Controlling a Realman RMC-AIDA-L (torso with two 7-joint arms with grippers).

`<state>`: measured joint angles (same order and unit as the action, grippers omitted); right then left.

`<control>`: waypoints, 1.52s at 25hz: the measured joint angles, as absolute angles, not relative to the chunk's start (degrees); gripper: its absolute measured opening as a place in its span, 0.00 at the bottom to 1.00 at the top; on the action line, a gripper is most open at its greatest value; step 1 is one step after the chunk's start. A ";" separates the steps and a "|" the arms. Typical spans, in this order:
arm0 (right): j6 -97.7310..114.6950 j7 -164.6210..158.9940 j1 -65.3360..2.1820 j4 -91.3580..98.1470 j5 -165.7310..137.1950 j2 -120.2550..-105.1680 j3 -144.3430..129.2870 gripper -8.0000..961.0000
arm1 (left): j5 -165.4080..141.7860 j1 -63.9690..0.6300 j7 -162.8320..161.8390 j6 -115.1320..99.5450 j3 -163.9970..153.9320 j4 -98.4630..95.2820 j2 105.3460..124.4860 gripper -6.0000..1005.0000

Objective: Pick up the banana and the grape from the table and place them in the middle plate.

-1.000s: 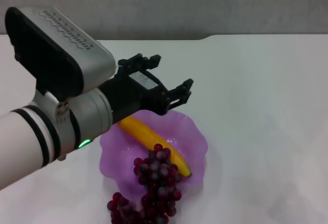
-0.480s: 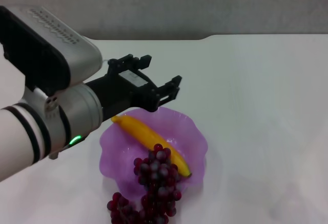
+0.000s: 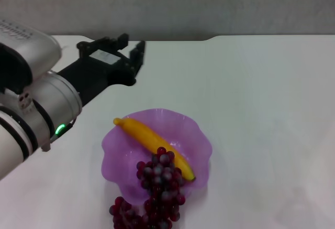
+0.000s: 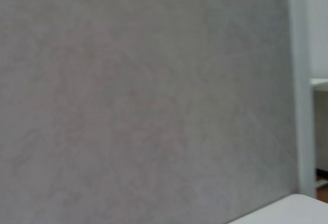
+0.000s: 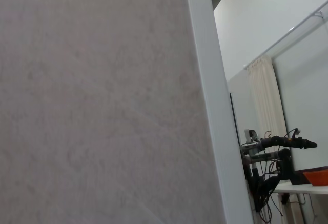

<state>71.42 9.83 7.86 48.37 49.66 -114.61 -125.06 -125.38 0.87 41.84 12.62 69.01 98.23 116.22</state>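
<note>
The left pincer (image 3: 125,48) hangs with its fingers apart and nothing between them, up toward the far left of the tabletop (image 3: 261,108), well apart from the purple plate (image 3: 196,137), which lies nearer the robot and to its right. The banana (image 3: 152,140) lies diagonally across the plate, and the grapes (image 3: 157,179) rest partly over it, spilling past the plate's near rim. That end is cut off in the head view, and the right pincer shows nowhere.
</note>
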 joint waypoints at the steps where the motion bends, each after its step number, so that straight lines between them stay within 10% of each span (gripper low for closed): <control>1: 71.54 9.81 7.86 48.36 49.65 -114.61 -125.08 0.01 | -123.89 0.38 42.19 11.20 69.17 96.57 116.21 0.53; 14: 71.88 9.67 7.56 48.19 49.66 -114.61 -125.30 0.01 | -119.25 -5.48 40.98 -12.33 66.77 80.85 115.98 0.06; 24: 71.90 9.66 6.94 47.72 49.67 -114.61 -125.43 0.01 | -157.85 -11.27 -5.66 -45.82 61.39 55.22 112.21 0.02; 38: 71.43 9.66 4.48 45.37 49.56 -114.76 -125.67 0.01 | -164.97 -14.09 -16.80 -65.99 66.17 28.58 115.79 0.02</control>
